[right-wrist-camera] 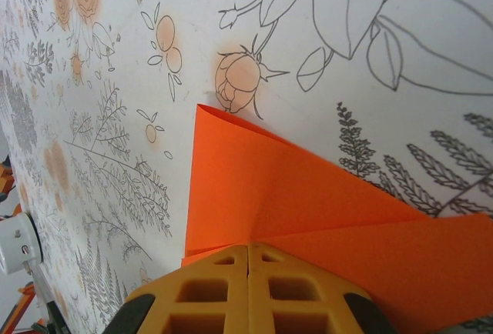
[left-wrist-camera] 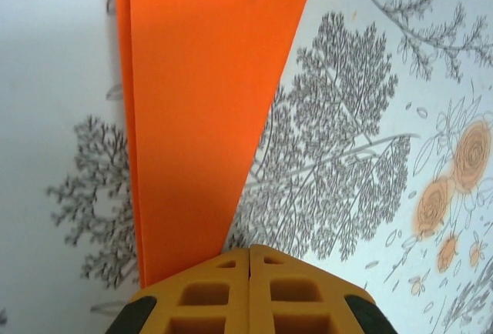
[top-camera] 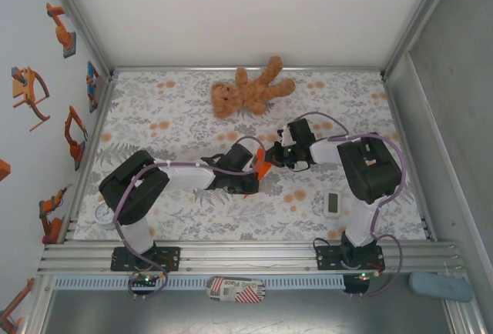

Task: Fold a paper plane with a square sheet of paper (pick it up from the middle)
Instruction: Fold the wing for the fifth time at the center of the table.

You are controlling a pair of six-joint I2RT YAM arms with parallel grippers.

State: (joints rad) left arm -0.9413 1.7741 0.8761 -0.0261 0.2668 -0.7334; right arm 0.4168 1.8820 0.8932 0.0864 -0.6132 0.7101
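Observation:
The bright orange paper (top-camera: pixel 262 166) is folded into a narrow, tapering, creased shape and lies between both grippers on the middle of the floral tablecloth. My left gripper (top-camera: pixel 253 174) is shut, and the paper (left-wrist-camera: pixel 208 111) runs away from its fingertips (left-wrist-camera: pixel 249 261) as a long strip that widens with distance. My right gripper (top-camera: pixel 275 157) is shut on the other end. There the paper (right-wrist-camera: pixel 308 195) shows layered flaps and a diagonal crease spreading from the closed gripper (right-wrist-camera: pixel 249 254).
A brown teddy bear (top-camera: pixel 248 91) lies at the back of the table. A small white rectangular gadget (top-camera: pixel 333 203) sits front right beside the right arm. A white round dial (top-camera: pixel 104 215) stands by the left arm's base. Metal rails edge the table.

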